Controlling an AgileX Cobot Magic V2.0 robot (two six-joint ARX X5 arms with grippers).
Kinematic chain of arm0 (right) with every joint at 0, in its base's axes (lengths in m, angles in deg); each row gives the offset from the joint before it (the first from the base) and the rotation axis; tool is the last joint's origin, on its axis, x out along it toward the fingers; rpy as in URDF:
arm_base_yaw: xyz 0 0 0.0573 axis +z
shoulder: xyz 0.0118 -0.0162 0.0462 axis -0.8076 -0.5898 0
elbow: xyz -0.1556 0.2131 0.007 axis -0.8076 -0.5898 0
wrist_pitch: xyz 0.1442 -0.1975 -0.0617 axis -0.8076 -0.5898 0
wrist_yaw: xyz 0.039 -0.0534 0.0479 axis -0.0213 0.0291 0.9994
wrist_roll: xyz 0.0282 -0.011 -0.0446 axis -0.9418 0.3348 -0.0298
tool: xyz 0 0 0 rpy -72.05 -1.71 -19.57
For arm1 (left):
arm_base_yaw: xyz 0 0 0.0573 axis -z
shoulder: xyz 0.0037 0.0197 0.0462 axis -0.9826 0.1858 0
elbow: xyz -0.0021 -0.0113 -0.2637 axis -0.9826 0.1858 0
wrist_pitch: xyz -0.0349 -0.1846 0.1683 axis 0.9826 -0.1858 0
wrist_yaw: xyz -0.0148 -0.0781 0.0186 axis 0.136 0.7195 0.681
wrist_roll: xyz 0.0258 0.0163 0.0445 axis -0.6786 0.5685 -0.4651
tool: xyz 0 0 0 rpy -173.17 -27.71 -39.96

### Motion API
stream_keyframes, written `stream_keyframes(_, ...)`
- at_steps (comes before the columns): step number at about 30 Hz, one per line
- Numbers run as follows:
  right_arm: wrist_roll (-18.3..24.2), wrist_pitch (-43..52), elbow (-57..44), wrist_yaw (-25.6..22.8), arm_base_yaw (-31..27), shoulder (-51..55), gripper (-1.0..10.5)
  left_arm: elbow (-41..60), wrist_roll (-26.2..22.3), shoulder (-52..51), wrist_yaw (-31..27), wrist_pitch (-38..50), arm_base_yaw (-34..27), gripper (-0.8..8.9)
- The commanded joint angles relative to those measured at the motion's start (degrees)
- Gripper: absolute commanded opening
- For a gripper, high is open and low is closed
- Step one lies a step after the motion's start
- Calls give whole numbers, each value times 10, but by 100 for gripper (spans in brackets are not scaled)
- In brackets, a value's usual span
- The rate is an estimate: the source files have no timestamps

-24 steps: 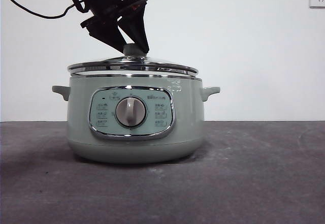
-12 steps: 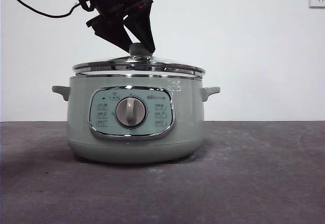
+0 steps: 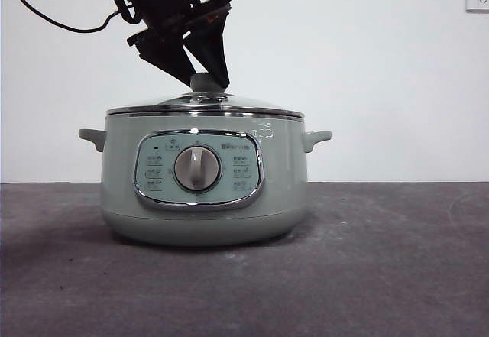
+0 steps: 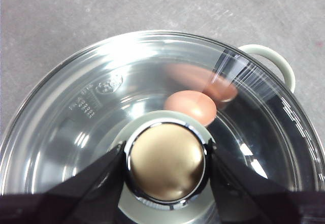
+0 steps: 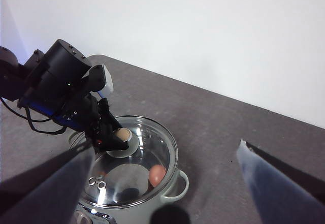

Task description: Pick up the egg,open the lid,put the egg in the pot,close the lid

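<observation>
A: While the lid (image 3: 205, 106) rests level on the pot (image 3: 203, 192) at frame centre, where's the egg (image 4: 192, 106)?

B: Inside, seen through the glass. The left gripper (image 4: 166, 159) pinches the knob (image 3: 205, 82); the right gripper (image 5: 167, 183) waits spread.

A: Handling?

B: Glass is rigid, probably weighty and slick; the knob's the only sound hold.
</observation>
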Motion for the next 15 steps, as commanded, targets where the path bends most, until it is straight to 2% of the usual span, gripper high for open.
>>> stream_keyframes(1, -5, 2, 1, 0, 0, 0, 473, -5, -7, 7, -2, 1, 0, -8)
stream_keyframes(4, -5, 2, 1, 0, 0, 0, 473, -5, -7, 7, 1, -6, 0, 17)
stream_keyframes(5, -5, 2, 1, 0, 0, 0, 473, -5, -7, 7, 2, -6, 0, 82)
stream_keyframes(9, -6, -6, 1, 1, 0, 0, 473, -5, 2, 7, 2, -6, 0, 606)
stream_keyframes(10, -6, -10, 1, 3, 0, 0, 473, -5, 2, 7, 2, -6, 0, 639)
stream_keyframes(15, -6, -44, 1, 4, 0, -2, 473, -5, 2, -2, 2, -7, 0, 634)
